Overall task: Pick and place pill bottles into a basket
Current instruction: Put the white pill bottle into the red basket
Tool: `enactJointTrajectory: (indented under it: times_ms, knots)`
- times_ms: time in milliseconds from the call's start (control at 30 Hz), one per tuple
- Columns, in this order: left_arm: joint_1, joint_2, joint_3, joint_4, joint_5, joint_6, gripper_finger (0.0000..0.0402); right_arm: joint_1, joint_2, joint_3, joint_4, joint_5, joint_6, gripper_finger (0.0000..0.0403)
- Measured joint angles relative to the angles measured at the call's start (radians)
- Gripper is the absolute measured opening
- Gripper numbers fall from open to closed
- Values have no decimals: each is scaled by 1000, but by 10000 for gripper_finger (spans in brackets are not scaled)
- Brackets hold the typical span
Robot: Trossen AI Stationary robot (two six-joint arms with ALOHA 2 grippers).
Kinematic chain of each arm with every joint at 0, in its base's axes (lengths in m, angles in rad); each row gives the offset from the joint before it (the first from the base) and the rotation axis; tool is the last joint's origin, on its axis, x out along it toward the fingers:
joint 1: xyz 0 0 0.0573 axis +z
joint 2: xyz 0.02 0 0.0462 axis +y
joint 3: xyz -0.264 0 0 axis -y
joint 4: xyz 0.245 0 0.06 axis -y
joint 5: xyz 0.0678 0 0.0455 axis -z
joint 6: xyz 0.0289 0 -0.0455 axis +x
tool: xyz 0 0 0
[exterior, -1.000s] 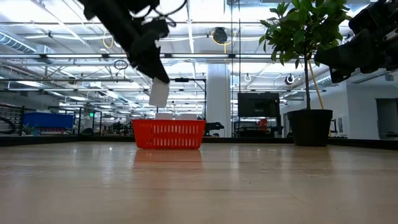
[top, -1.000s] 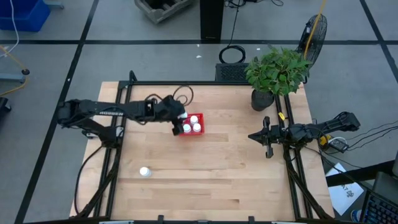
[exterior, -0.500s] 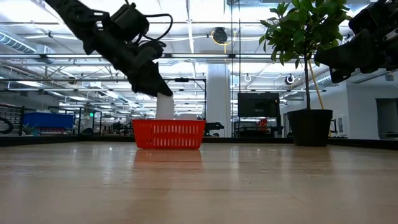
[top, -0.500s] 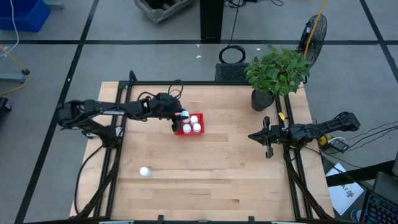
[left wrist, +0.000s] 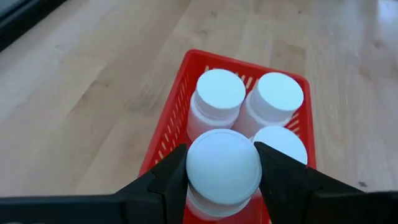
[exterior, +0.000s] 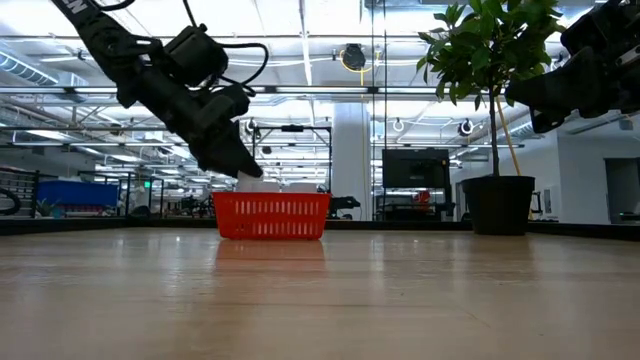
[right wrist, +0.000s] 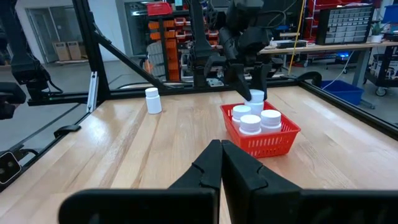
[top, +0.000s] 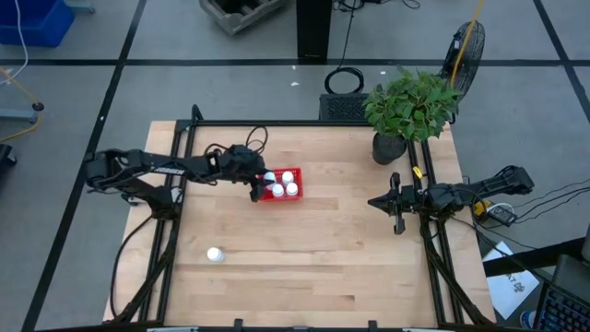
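The red mesh basket (top: 296, 182) stands on the table left of centre; it also shows in the left wrist view (left wrist: 196, 61) and the low view (exterior: 272, 215). Three white pill bottles (left wrist: 217, 92) (left wrist: 280, 93) (left wrist: 283, 142) stand upright in it. My left gripper (top: 265, 182) is shut on another white bottle (left wrist: 223, 167) in the basket's far-left corner. One more bottle (top: 214, 254) stands alone on the table's near left. My right gripper (top: 396, 205) waits shut and empty at the table's right. My left gripper pinches the bottle between its two fingers (left wrist: 171, 177), one on each side of the cap (left wrist: 194, 163). The fingers slant down from the table's left. The bottle stands upright with its lower part inside the basket; whether it rests on the basket's floor is hidden.
A dark pot with a green plant (top: 391, 146) stands at the table's far right corner. Bare wood lies between the basket and my right gripper and along the near edge.
My left gripper has gone down with the bottle, from above the basket's rim into the basket's far-left corner. The bottle has stayed upright and held. My right arm has kept still.
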Motion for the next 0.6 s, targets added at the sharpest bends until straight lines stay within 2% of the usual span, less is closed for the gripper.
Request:
enactJointTrajectory:
  times_ms: [167, 333, 600]
  knots:
    - [1, 0, -25, 54, -6, -6, 166, 0, 0, 0, 0, 0, 0, 0]
    - [18, 0, -34, 103, 1, -10, 182, 0, 0, 0, 0, 0, 0, 0]
    - [51, 60, -35, 116, -4, -5, 166, 0, 0, 0, 0, 0, 0, 0]
